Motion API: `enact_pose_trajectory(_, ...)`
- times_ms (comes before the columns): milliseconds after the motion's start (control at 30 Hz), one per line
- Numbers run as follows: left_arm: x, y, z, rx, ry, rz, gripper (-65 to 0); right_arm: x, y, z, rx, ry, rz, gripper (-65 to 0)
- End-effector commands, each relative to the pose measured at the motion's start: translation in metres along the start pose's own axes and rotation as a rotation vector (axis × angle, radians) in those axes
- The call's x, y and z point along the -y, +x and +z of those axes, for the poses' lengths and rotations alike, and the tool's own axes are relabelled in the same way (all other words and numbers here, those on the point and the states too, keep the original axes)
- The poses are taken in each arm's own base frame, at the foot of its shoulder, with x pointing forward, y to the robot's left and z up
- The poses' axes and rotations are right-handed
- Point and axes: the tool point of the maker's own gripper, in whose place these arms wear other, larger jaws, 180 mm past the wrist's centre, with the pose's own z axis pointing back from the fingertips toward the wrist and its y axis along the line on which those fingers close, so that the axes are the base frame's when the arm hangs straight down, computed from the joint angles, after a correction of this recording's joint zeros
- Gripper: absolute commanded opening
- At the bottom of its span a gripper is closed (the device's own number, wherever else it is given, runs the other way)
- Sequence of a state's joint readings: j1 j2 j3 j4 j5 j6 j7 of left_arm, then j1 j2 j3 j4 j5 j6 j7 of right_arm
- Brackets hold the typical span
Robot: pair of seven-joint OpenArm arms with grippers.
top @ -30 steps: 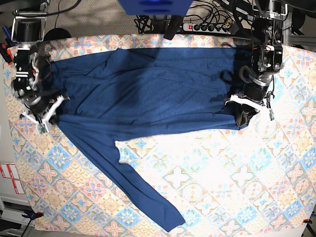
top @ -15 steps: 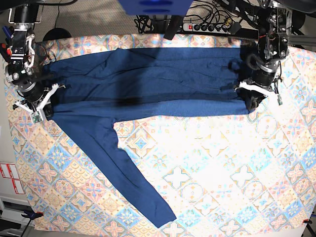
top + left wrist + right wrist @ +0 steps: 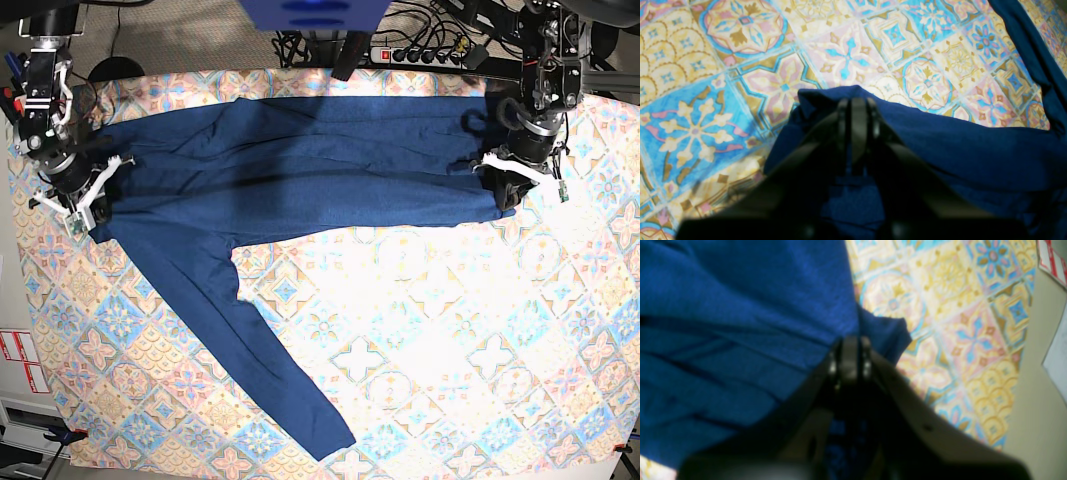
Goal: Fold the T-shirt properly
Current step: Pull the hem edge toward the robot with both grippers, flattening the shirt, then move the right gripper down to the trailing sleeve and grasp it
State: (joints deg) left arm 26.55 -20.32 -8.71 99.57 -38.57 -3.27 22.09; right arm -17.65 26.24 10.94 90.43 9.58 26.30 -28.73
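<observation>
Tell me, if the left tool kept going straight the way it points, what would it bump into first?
Probably the patterned tablecloth. The left tool is pinching an edge of the blue shirt, and just past its tips only bare cloth shows, though depth is hard to judge.

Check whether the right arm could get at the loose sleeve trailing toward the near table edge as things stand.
Probably not yet: the right gripper is shut on the T-shirt edge, far from the sleeve. Nothing lies over the sleeve on the tablecloth.
</observation>
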Motion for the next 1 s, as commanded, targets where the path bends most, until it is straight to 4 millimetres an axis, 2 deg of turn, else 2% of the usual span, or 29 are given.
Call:
enact_pose_trajectory(0,0.001,0.013,0.001,0.04,-0.011,-0.016,-65.0,0.01,0.013,0.006,0.042,-0.022,0.015,-64.3)
enact_pose_trajectory(133,0.001,0.012,0.001,0.037,-0.01,-0.018,-65.0,0.008,0.016,0.008,0.047,-0.019,0.025,-64.3)
enact_pose_trajectory(200,0.0,0.008,0.001,0.013,-0.006,-0.017,-65.0,0.009,0.01,0.011,0.036,-0.023,0.023,-64.3)
enact_pose_trajectory(367,-0.013,-0.006,-0.001,-0.086,0.012,-0.047,-65.0,0.013,0.005,0.012,0.022,-0.035,0.014,-64.1)
enact_pose_trajectory(500,-0.027,-0.012,-0.007,-0.108,0.045,-0.035,-65.0,0.011,0.003,0.012,0.014,-0.03,0.015,-63.9)
enact_pose_trajectory(600,-0.036,-0.019,-0.01,-0.129,0.067,-0.025,-65.0,0.011,-0.006,0.012,-0.035,-0.03,0.015,-63.5)
enact_pose_trajectory(667,-0.038,-0.023,-0.01,-0.139,0.075,-0.021,-60.3,0.012,-0.011,0.012,-0.069,-0.031,0.015,-61.1)
enact_pose_trajectory(800,-0.037,-0.033,-0.009,-0.197,0.073,-0.015,-44.9,0.017,-0.013,0.013,-0.091,-0.045,0.01,-50.4)
enact_pose_trajectory(900,-0.034,-0.035,-0.008,-0.208,0.062,-0.009,-34.8,0.03,-0.001,0.013,-0.059,-0.079,-0.003,-42.7)
enact_pose_trajectory(967,-0.03,-0.031,-0.008,-0.197,0.052,-0.013,-29.8,0.044,0.013,0.013,-0.024,-0.112,-0.013,-40.7)
